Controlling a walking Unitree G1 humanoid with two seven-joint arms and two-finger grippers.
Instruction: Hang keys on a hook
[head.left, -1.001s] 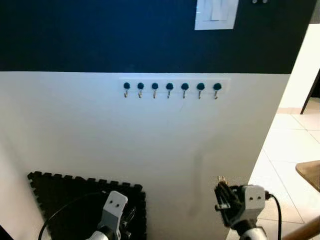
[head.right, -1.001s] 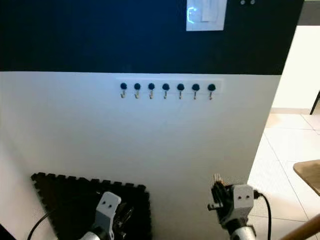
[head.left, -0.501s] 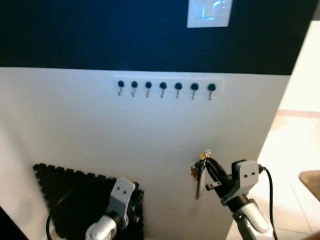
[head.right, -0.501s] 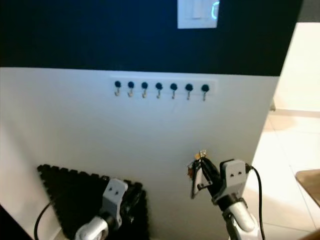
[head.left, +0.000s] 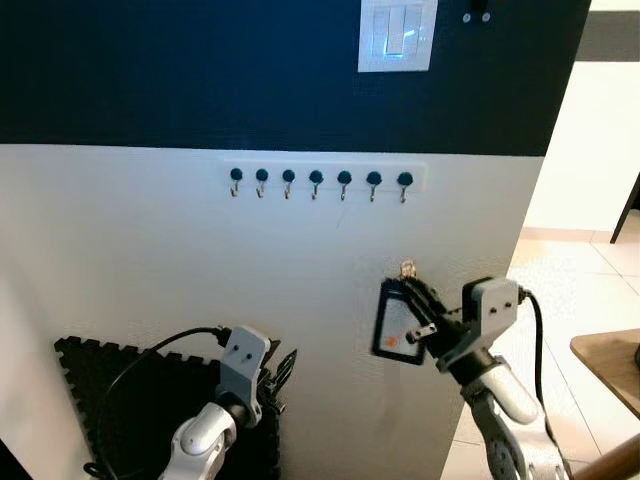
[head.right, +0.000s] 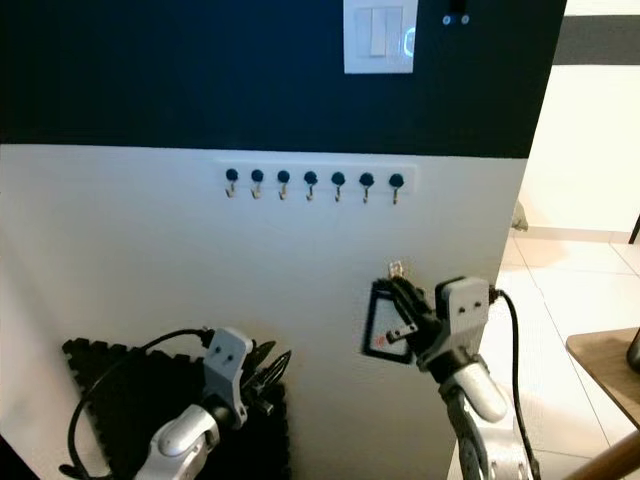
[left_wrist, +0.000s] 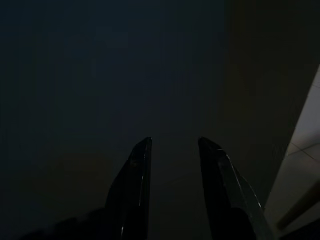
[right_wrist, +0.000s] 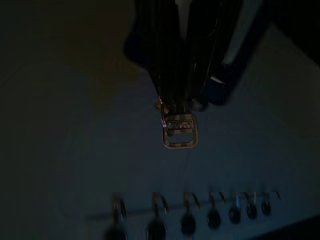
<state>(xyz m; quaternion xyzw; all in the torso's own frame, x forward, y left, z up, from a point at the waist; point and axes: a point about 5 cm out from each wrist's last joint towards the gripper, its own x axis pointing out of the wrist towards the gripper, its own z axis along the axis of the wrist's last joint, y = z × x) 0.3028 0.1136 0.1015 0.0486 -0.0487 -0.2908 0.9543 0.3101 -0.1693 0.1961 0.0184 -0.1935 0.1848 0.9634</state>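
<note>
Right gripper (head.left: 418, 296) pinches the dark-tagged keys (head.left: 396, 322) below the white seven-hook rail (head.left: 320, 180); its small metal loop (right_wrist: 180, 131) probably could miss.

The right arm was raised in front of the body, bent at the elbow, with its wrist tilted upward. The right pincer (head.left: 418, 300) pointed up and to the robot's left, and its two black fingers (right_wrist: 172, 60) were pressed together. The left arm hung low, its silver forearm rising a little toward the wrist. The left pincer (left_wrist: 175, 150) pointed forward, and its fingers (left_wrist: 135, 185) stood apart with a clear gap between them.
</note>
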